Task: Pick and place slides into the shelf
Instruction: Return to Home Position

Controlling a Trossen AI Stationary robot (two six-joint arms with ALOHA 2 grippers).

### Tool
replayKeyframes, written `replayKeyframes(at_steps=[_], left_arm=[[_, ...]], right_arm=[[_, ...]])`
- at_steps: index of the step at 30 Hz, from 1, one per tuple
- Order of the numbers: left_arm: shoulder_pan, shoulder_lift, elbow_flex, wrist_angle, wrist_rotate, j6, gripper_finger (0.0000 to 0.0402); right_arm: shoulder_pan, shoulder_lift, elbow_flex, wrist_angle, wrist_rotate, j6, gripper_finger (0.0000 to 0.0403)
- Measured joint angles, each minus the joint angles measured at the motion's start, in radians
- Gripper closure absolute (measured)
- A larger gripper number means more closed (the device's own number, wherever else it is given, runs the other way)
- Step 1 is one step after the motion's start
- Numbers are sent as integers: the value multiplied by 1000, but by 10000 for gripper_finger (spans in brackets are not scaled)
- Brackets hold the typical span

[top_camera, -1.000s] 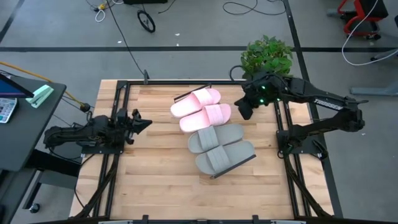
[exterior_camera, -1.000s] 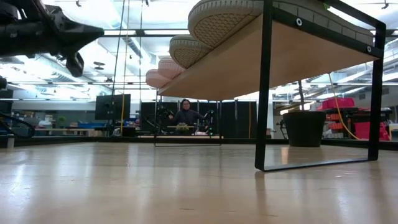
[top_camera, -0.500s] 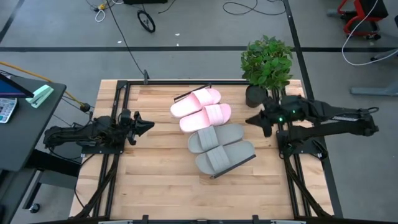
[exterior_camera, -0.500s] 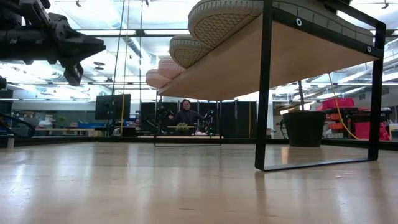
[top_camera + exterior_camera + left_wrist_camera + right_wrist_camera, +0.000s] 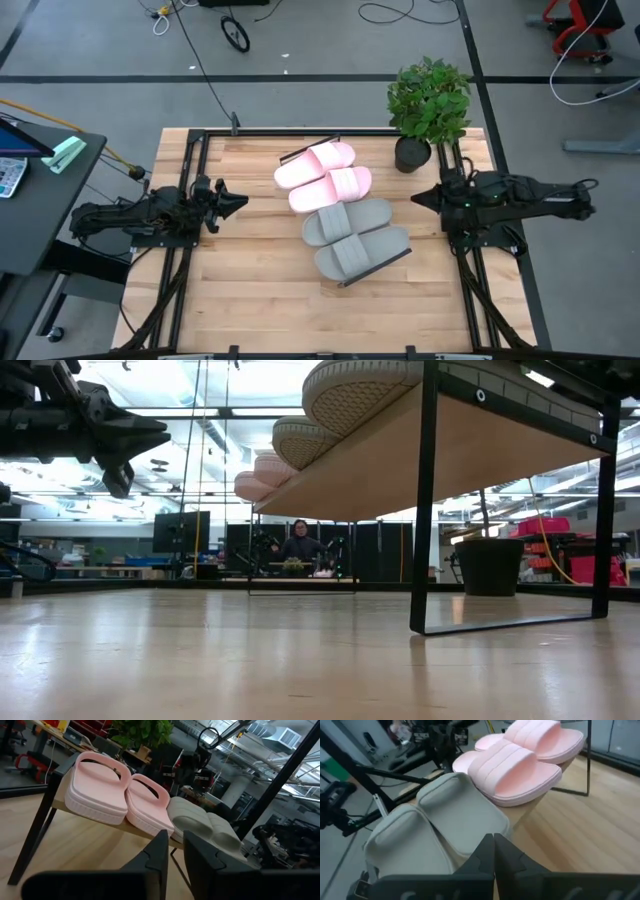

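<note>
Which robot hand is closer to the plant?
Right. The right gripper sits just beside the plant; the left gripper is across the table, past the slides.

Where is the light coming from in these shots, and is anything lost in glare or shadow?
Low view: bright ceiling lights beyond the shelf glare white and leave the left gripper a dark silhouette; the tabletop carries a pale sheen. High view: even overhead light, no harsh shadows round the slides. Wrist views: no glare on the slides.
</note>
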Motion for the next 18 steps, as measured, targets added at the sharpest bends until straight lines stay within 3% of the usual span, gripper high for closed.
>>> replayKeyframes(at_steps=[11, 18], left_arm=[[0, 0, 0, 0, 0, 0, 351], [0, 0, 0, 0, 0, 0, 341]], right_arm=[[0, -308, -167, 111, -17, -62, 403], [0, -324, -281, 293, -72, -88, 403]])
